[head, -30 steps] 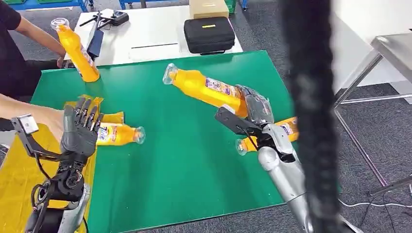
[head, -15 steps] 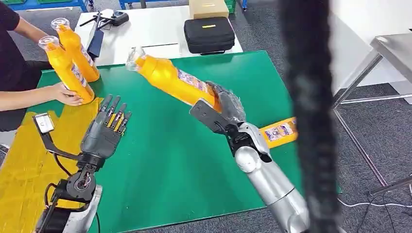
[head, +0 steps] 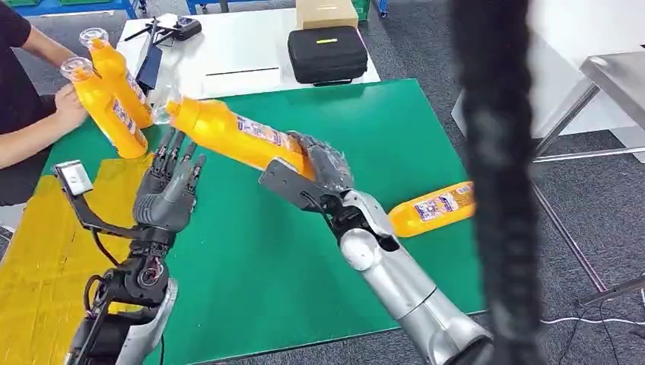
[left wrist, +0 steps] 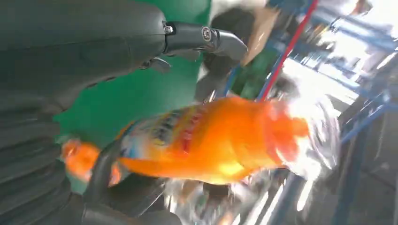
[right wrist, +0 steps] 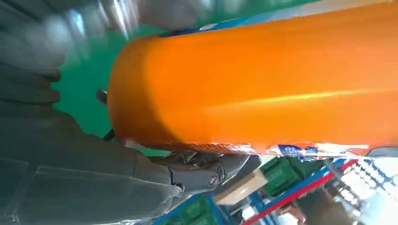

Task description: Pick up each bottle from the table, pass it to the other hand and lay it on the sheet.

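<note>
Orange bottles number four: right robot hand (head: 325, 166) grips one bottle (head: 232, 134) (left robot hand (head: 169, 188) spread, empty).

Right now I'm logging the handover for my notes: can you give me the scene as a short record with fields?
right hand: grips the base end of the held bottle
left hand: open, beside that bottle's neck
bottle on table: lying on the green table
standing bottles: two, a person's hand on one
yellow sheet: no bottle on it
</note>
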Action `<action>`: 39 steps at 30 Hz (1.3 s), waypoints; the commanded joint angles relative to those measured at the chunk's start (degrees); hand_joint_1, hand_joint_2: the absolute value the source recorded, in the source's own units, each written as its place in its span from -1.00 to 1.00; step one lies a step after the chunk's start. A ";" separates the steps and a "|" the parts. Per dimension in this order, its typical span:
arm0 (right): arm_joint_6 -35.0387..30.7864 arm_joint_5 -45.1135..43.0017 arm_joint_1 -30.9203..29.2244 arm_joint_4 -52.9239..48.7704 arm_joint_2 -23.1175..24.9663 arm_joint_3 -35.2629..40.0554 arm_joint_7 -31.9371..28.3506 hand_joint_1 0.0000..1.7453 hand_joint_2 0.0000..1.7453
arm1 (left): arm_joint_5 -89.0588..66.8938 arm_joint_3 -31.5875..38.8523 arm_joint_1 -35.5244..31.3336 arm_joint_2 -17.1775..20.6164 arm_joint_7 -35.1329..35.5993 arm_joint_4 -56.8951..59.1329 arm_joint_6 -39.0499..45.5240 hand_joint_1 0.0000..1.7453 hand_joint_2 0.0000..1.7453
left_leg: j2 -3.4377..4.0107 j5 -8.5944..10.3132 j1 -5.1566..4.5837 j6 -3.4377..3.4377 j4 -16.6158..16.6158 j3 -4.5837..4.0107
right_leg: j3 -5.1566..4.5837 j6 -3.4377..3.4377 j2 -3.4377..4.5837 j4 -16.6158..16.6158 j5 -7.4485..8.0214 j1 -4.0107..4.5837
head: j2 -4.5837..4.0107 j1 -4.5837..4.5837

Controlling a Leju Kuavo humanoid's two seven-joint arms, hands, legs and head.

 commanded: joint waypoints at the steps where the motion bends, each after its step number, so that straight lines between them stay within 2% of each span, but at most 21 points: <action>1: 0.64 -0.45 -4.23 6.54 1.94 4.78 0.64 1.00 1.00 | -2.21 -2.87 -3.33 -0.93 -0.55 0.03 2.17 -1.00 1.00 | 0.11 -0.13 0.05 -0.18 0.09 0.17 | 0.17 -0.01 -0.02 0.06 -0.10 0.05 | 0.00 -0.02; 5: 1.23 -0.52 -4.39 6.40 2.21 6.22 1.05 1.00 1.00 | -6.30 -3.09 -3.18 -1.14 -2.05 -0.29 4.50 -1.00 1.00 | 0.11 -0.11 0.03 -0.14 0.06 0.16 | 0.15 0.01 0.01 0.03 -0.08 0.04 | 0.00 0.00; 7: 1.47 -0.53 -4.56 6.80 2.96 7.69 2.29 1.00 1.00 | -14.44 -4.11 -3.90 -1.28 -4.96 -0.34 8.66 -1.00 1.00 | 0.13 -0.14 0.05 -0.16 0.09 0.16 | 0.17 0.01 0.01 0.05 -0.10 0.06 | 0.00 0.00; 9: 1.67 -0.76 -5.09 7.80 3.79 9.43 2.20 1.00 1.00 | -18.01 -4.88 -4.97 -1.61 -4.75 -0.19 10.53 -1.00 1.00 | 0.08 -0.07 0.03 -0.11 0.05 0.06 | 0.08 0.00 0.00 0.03 -0.05 0.04 | 0.00 0.00; 17: 2.30 -0.26 -6.51 8.20 6.09 15.26 2.60 1.00 1.00 | -18.55 -6.41 -5.55 -3.37 -3.35 2.40 12.26 -1.00 1.00 | 0.21 -0.21 0.07 -0.25 0.12 0.30 | 0.29 -0.02 0.04 0.08 -0.15 0.08 | 0.00 -0.02; 21: 1.68 -0.31 -7.38 8.95 6.43 16.50 2.58 1.00 1.00 | -21.73 -8.60 -7.02 -4.38 -3.48 5.04 15.41 -1.00 1.00 | 0.01 -0.04 0.00 -0.10 0.02 0.07 | 0.06 0.00 -0.06 0.02 -0.04 0.01 | 0.00 0.00; 25: 0.75 0.40 -7.76 10.15 6.38 17.55 2.09 1.00 1.00 | -20.73 -8.78 -8.04 -4.76 -2.20 6.49 15.65 -1.00 1.00 | 0.10 -0.14 0.04 -0.18 0.07 0.23 | 0.23 0.00 -0.04 0.03 -0.12 0.05 | 0.00 0.02; 31: -0.34 1.25 -7.75 10.13 6.44 18.91 1.90 1.00 1.00 | -11.59 -9.15 -8.20 -5.36 2.14 7.95 11.67 -1.00 1.00 | 0.07 -0.12 0.02 -0.17 0.06 0.20 | 0.21 0.00 -0.03 0.04 -0.11 0.02 | 0.00 0.00; 39: -1.45 1.15 -7.46 10.04 5.56 18.23 2.06 1.00 1.00 | -8.85 -11.53 -8.46 -4.63 3.40 9.81 9.98 -1.00 1.00 | -0.02 -0.05 0.01 -0.12 0.02 0.11 | 0.12 0.00 -0.10 0.01 -0.07 0.01 | 0.00 0.00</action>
